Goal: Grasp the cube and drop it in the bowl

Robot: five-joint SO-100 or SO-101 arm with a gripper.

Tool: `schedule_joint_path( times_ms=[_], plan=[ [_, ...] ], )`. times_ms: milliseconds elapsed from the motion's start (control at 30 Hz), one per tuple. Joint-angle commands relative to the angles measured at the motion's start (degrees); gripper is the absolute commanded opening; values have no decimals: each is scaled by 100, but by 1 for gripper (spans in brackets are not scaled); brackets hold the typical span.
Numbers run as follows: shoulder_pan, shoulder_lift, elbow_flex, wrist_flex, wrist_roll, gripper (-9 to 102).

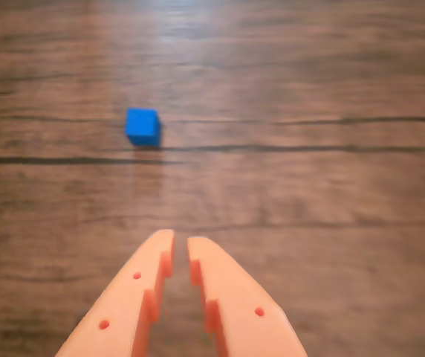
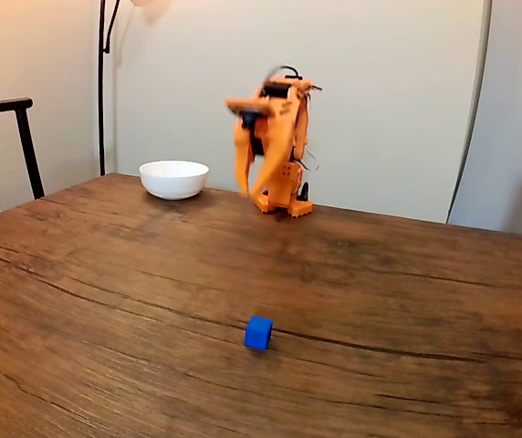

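Seen on a dark brown wooden table [image 2: 106, 301] with long grain cracks: a small bright blue matte cube [image 2: 259, 333], alone on bare wood toward the near edge in the fixed view, touching nothing. Well apart from it, at the far left of the tabletop near the pale wall, a plain round glossy white bowl [image 2: 173, 178], upright, its inside hidden by the low camera angle. Just right of the bowl, an orange two-finger arm gripper [image 2: 242, 189], folded up over its base and blurred, fingers pointing down above the wood; too small there to judge the gap. In the wrist view, the same gripper [image 1: 180, 242] entering from the bottom edge, its orange plastic fingers [image 1: 231, 297] cut off by the frame, tips nearly together with only a narrow slit between them and nothing held. Beyond the tips and off to the left, the cube [image 1: 143, 126], softly out of focus, sitting just above a dark crack in the wood. At the fixed view's left edge, a dark chair back [image 2: 1, 137], partly cropped, and a thin black lamp pole [image 2: 102, 91] with its top out of frame.
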Motion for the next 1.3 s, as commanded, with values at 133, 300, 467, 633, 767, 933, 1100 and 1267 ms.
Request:
schedule_joint_path(
  times_ms=[133, 300, 467, 633, 767, 933, 1100, 1267],
  plan=[
    [-167, -1362, -1037, -501, -9, 1],
    [-229, -2074, -1714, -501, 44, 1],
    [-308, -2628, -2250, -501, 44, 1],
    [-387, -3111, -2874, -510, 44, 1],
    [-431, -3516, -3287, -510, 44, 1],
    [-439, -3894, -3700, -510, 44, 1],
    [-439, -4061, -3841, -510, 26, 10],
    [-422, -4061, -3841, -510, 44, 29]
  ],
)
